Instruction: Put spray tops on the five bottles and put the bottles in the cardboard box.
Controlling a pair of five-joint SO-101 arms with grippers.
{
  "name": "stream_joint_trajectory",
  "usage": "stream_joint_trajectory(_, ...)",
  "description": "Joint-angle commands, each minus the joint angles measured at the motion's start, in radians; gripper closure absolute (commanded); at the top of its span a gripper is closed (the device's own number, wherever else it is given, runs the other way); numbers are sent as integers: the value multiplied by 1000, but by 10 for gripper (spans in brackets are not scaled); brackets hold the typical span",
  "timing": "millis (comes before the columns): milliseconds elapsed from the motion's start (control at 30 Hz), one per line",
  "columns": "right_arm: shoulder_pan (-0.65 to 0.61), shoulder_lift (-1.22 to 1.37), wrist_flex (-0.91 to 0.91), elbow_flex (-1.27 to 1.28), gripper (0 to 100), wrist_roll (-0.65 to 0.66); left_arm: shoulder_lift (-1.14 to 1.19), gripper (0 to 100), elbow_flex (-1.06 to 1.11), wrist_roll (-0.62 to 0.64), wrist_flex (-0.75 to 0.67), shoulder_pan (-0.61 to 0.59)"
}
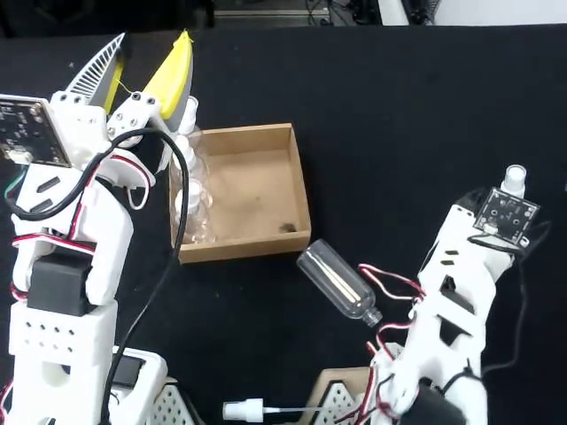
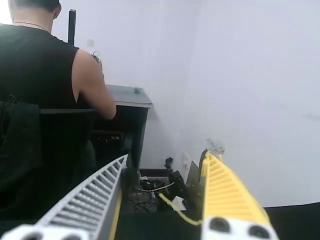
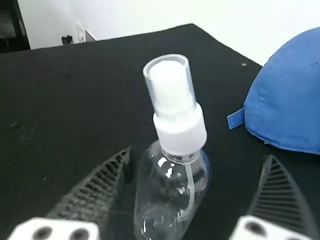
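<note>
The cardboard box [image 1: 266,142] sits left of centre, with clear capped bottles [image 1: 193,199] along its left wall. My left gripper [image 1: 152,37] [image 2: 166,156] is raised above the box's left edge, open and holding nothing. A topless clear bottle [image 1: 338,283] lies on its side in front of the box. A loose spray top [image 1: 244,409] with its tube lies at the near edge. At the right, a bottle with a spray top [image 3: 172,150] [image 1: 515,180] stands between the wide-apart fingers [image 3: 95,185] of my right gripper [image 3: 199,154], which is open around it.
A blue cap [image 3: 290,105] lies on the black table just beyond the right gripper's bottle. Perforated stands [image 1: 341,394] sit at the near edge between the two arm bases. Red and black cables run along both arms.
</note>
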Motion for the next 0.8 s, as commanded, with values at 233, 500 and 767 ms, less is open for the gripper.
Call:
stream_joint_trajectory(233,-18,242,-302,-70,655,75,-14,784,-18,2,-25,10)
stream_joint_trajectory(500,-18,355,-407,-104,655,72,-14,784,-18,2,-25,10)
stream_joint_trajectory(767,-20,423,-416,-140,656,74,-14,784,-19,2,-25,10)
